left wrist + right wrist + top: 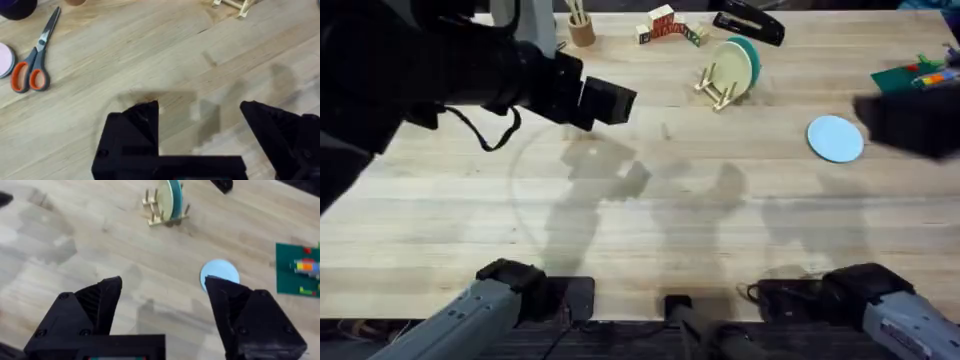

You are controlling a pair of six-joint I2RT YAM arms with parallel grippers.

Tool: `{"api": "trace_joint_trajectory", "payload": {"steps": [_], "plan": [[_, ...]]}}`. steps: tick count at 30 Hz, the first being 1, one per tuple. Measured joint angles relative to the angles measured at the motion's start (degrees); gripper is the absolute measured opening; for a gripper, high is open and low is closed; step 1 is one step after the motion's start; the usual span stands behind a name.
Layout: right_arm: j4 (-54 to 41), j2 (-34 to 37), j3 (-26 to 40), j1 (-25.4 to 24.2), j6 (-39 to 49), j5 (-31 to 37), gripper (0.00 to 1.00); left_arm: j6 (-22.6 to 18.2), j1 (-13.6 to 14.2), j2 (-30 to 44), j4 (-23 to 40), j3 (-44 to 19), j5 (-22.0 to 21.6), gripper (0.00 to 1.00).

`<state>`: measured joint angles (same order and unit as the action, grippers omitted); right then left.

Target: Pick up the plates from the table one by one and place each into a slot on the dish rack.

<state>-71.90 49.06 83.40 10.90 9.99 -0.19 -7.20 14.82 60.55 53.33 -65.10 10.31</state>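
The pale blue plate [836, 138] lies flat on the desk [650, 220], well apart from the dish rack [718, 88], which already holds a cream plate [732, 66] and a teal plate [750, 52] upright. The right hand [162, 310], fingers spread wide and empty, hangs high over the table, still well away from the blue plate; it would do well to come down over the rim and pinch one edge, since the plate lies flat. The left hand [200, 125], also wide apart and empty, hovers over bare wood. Its wrist view shows scissors [35, 62] hidden overhead by the arm.
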Motion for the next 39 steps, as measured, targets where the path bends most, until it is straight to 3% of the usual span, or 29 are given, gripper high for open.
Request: {"api": "trace_joint_trajectory", "payload": {"steps": [6, 14, 16, 21, 22, 27, 33, 39], "plan": [[-4.0, -5.9, 0.0, 0.0, -2.6, 0.9, 0.995, 0.2, 4.0, 0.0, -2.5, 0.0, 0.0, 0.995], [-5.8, -6.7, 0.1, 0.0, -3.6, 1.1, 0.993, 3.4, 10.9, 0.3, -10.2, 0.0, 1.1, 0.976], [-5.8, -6.7, 0.1, 0.0, -3.6, 1.1, 0.995, 5.1, 13.0, 1.0, -13.3, 0.0, 2.2, 0.854], [-6.0, -6.7, 0.1, 0.0, -3.7, 1.1, 0.995, 11.0, 18.6, 5.2, -21.6, 0.0, 5.4, 0.096], [-6.1, -6.7, 0.1, 0.0, -3.7, 1.1, 0.995, 12.3, 19.5, 6.3, -23.0, 0.0, 6.0, 0.055], [-6.2, -6.7, 0.1, 0.0, -3.8, 1.1, 0.995, 19.2, 23.5, 12.0, -30.7, 0.0, 10.1, 0.038], [-6.2, -6.7, 0.1, 0.0, -3.8, 1.1, 0.995, 27.9, 25.8, 18.6, -40.6, 0.0, 16.7, 0.039], [-6.2, -6.7, 0.1, 0.0, -3.8, 1.1, 0.995, 34.7, 28.3, 25.6, -49.2, 0.0, 19.8, 0.038]]}}
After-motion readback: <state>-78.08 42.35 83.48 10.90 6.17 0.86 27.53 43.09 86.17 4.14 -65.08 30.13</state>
